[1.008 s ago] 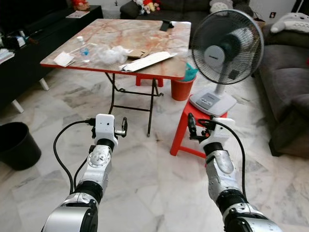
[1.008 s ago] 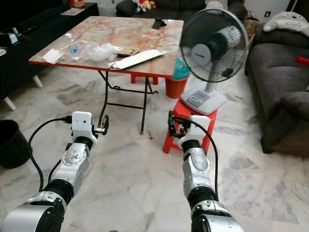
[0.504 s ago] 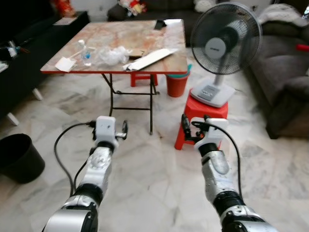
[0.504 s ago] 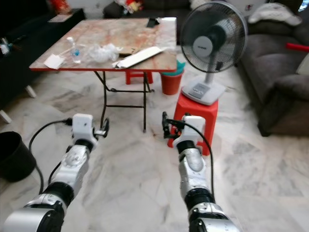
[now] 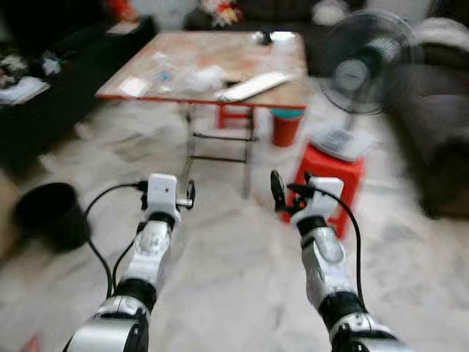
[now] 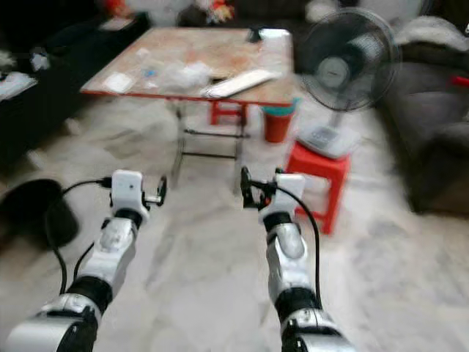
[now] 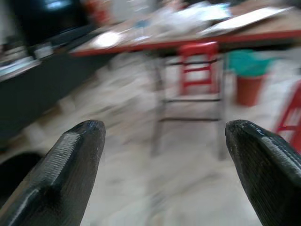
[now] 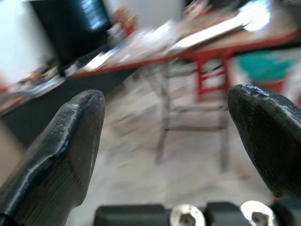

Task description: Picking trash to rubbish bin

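Both grippers are held out in front over bare marble floor, empty and with fingers spread wide: the left gripper [image 5: 189, 199] low on the left, the right gripper [image 5: 282, 192] beside it on the right. The views are blurred, likely from walking.

The trash sits up on the folding table [image 5: 220, 55] ahead: what looks like a crumpled clear plastic bag [image 5: 204, 75], with a small plastic bottle [image 5: 165, 75] and a white paper scrap [image 5: 134, 86] to its left. The bag should be very light, soft and slippery, so pinching a bunched fold near its middle would hold better than an edge.

All of it lies well beyond and a little below both grippers. The black rubbish bin [image 5: 51, 214] stands on the floor to the left, near the left arm.
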Motion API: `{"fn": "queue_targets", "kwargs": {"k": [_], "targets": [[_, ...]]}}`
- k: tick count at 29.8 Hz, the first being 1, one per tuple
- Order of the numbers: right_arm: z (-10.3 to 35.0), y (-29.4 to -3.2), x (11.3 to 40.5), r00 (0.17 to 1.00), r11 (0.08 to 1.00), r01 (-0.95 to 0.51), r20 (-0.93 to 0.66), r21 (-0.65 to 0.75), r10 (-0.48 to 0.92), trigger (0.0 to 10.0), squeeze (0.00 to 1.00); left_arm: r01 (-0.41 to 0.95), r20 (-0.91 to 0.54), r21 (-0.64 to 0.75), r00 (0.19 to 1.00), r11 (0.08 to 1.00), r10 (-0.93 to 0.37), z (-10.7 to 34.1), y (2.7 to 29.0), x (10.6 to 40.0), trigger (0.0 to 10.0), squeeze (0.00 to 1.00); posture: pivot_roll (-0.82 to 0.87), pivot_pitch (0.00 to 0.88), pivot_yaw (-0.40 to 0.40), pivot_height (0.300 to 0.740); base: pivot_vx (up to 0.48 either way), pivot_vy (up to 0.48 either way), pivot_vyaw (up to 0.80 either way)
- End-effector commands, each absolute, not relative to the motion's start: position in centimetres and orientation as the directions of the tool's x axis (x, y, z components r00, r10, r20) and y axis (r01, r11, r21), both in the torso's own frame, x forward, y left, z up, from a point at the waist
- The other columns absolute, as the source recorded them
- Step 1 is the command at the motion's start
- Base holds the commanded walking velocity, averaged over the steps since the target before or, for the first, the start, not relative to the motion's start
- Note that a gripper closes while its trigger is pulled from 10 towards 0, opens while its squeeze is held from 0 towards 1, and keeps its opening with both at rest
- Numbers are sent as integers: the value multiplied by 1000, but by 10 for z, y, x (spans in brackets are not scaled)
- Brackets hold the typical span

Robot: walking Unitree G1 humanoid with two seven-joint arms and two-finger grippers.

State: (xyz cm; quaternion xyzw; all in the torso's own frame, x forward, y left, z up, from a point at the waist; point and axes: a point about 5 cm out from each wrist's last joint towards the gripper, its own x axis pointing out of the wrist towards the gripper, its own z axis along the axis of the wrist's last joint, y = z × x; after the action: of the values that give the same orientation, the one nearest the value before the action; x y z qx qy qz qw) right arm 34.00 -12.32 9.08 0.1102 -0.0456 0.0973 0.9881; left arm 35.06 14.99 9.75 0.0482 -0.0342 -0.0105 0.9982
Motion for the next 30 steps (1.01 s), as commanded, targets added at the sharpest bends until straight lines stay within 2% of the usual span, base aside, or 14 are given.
{"fn": "queue_targets", "kwargs": {"k": [1,8,18,22,27,30], "targets": [[95,-118,343,973,951,-221,116,215,199,10000,0,9,76,97,997,995,-17,102,152,353,10000,0,-29,0,50,740,322,0,0],[98,-115,343,967,951,-239,132,197,216,10000,0,3,82,103,997,995,-11,105,154,355,10000,0,-22,0,51,740,318,0,0],[97,-113,342,966,948,-247,127,201,225,10000,0,-1,78,98,997,995,-7,104,154,354,10000,0,-27,10,50,740,318,0,654],[98,-111,342,965,947,-253,126,198,232,10000,0,2,80,96,997,995,-9,105,153,355,10000,0,-23,13,49,740,319,0,0],[98,-108,343,964,947,-257,125,194,237,10000,0,1,84,95,996,995,-9,107,153,355,10000,0,-21,15,50,740,316,0,655],[98,-108,343,966,943,-252,116,218,231,10000,0,0,85,95,996,996,-8,107,153,355,10000,0,-21,15,50,740,316,0,0]]}}
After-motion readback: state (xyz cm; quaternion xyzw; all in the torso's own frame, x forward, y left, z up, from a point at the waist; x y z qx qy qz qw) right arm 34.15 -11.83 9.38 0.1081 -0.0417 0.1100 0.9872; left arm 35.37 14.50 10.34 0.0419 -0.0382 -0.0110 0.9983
